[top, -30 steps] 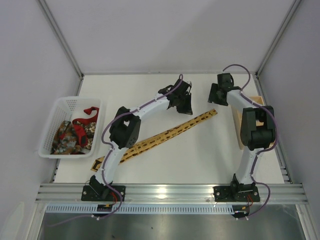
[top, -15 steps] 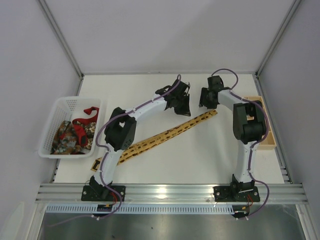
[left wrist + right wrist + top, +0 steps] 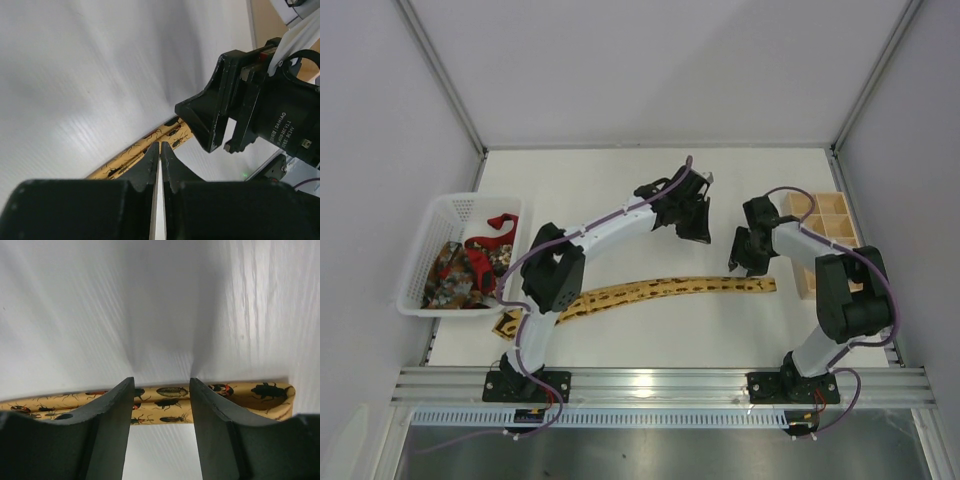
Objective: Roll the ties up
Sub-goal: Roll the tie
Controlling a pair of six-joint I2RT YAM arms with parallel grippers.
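A yellow-gold tie (image 3: 650,291) printed with dark beetles lies flat across the table, its right end (image 3: 765,285) near my right gripper. That right gripper (image 3: 741,262) hovers open just above this end. In the right wrist view the tie (image 3: 172,391) runs crosswise under the gap of the gripper (image 3: 160,384), and the fingers do not pinch it. My left gripper (image 3: 699,233) is shut on nothing, behind the tie. From the left wrist, the shut gripper (image 3: 160,145) points at the tie (image 3: 131,151), with the right gripper (image 3: 222,142) beside it. A red tie (image 3: 496,228) and a dark patterned tie (image 3: 458,272) lie in the basket.
A white plastic basket (image 3: 460,200) stands at the left edge of the table. A wooden compartment box (image 3: 825,228) sits at the right edge, close behind the right arm. Grey walls enclose the table on three sides.
The right gripper came toward the near edge and the tie's right end swung with it, so the tie now lies nearly level. Its jaws narrowed a little. The left gripper rose slightly.
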